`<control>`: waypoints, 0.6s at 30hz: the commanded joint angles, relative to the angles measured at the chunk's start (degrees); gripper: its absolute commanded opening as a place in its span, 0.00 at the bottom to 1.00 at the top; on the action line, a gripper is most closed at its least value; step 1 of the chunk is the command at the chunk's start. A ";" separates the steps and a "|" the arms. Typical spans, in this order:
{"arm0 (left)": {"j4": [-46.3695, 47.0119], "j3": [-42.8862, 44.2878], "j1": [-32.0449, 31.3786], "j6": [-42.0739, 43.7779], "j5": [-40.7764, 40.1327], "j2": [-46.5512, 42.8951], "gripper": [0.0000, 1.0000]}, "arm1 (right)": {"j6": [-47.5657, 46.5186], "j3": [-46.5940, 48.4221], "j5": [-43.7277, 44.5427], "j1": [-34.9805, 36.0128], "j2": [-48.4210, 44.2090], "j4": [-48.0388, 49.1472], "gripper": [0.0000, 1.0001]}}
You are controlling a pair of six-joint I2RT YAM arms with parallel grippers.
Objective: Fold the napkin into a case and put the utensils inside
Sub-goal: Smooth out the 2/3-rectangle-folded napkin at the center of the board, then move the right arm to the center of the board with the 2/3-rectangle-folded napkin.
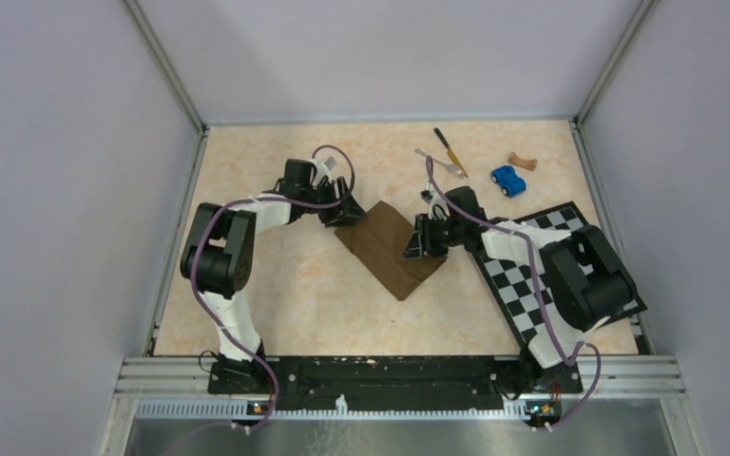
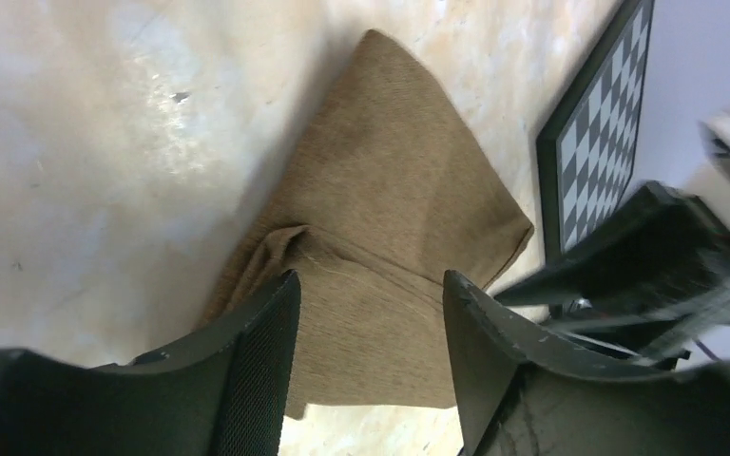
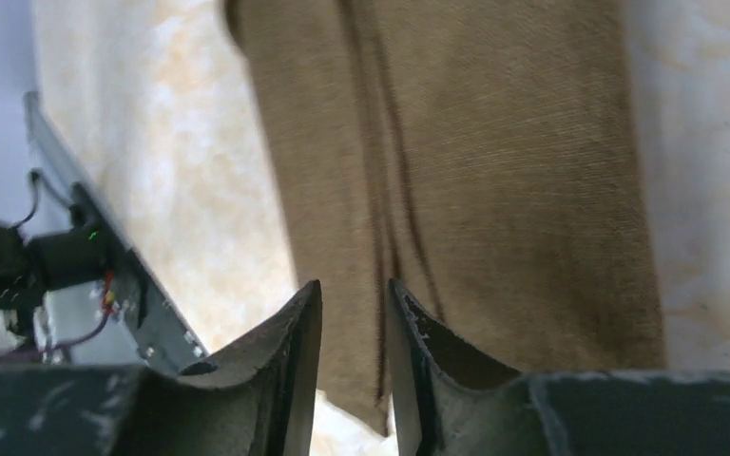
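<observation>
Two pairs of fingers bracket the napkin, which lies mid-table as a folded brown band running from 11 o'clock to 5 o'clock in the top view. The left fingers stand apart at its 11 o'clock end, straddling a small puckered ridge of cloth without closing on it. The right fingers sit at the band's 3 o'clock edge with only a narrow gap between them, over the stacked fold lines; whether they pinch a layer I cannot tell. The step in hand looks like the next fold toward a narrow case. To do it well, each side should take only the top layers at the edge, lift low, and carry the flap across so both ends travel together. That pucker should be smoothed before creasing, or the pouch mouth may twist. The knife and fork lie close together, well apart from the napkin at its 1 o'clock.
</observation>
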 commanded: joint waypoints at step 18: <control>-21.97 -15.69 -6.58 3.39 -10.65 -37.78 0.96 | 13.51 -5.71 8.39 9.38 -11.03 2.19 0.60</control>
